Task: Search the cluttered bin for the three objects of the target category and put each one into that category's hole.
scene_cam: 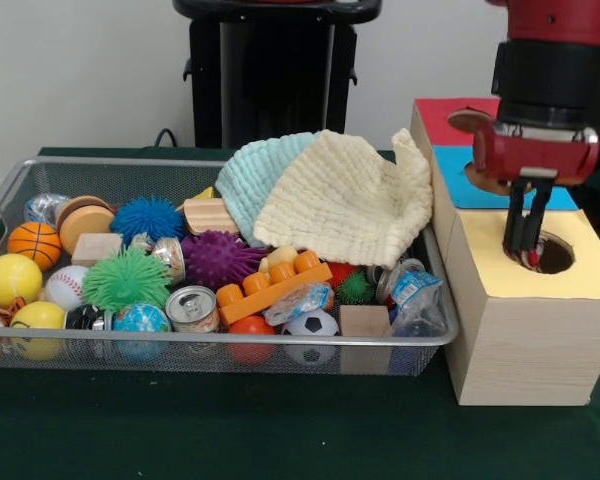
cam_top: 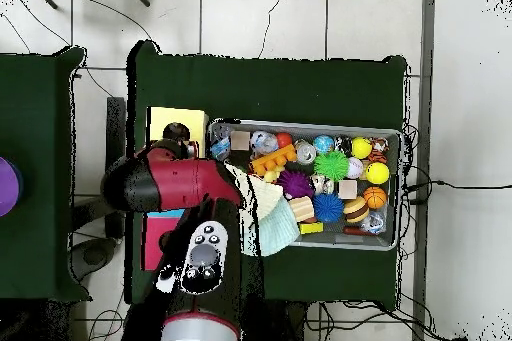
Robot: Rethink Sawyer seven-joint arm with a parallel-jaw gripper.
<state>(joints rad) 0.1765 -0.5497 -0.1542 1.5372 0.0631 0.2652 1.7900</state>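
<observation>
Gripper [scene_cam: 527,250] stands directly over the hole [scene_cam: 554,254] in the pale yellow top of the wood-grain box [scene_cam: 525,325], fingertips at the hole's near-left rim. The fingers hang close together, almost parallel, with a small reddish item showing between the tips; what that item is cannot be made out. Judged state: pinching a small object at the point of release.

The cluttered bin [scene_cam: 10,190] lies well to the side of the jaws, across the box edge, loaded with balls, spiky toys, a tin can [scene_cam: 191,307], an orange brick [scene_cam: 272,285] and two cloths [scene_cam: 345,195]. The overhead view shows only the arm covering the boxes; the jaws are hidden there.

Assessment of step in hand: deposit into the yellow hole. Recommendations:
- Shift the tips slightly toward the hole's centre before parting the jaws, since they sit near the rim and the item could catch on the edge
- Keep the tips low, at the opening, so the item drops rather than bounces
- Part the jaws fully, then lift straight up
- Avoid drifting behind the jaws toward the blue-topped hole [scene_cam: 485,180]
</observation>
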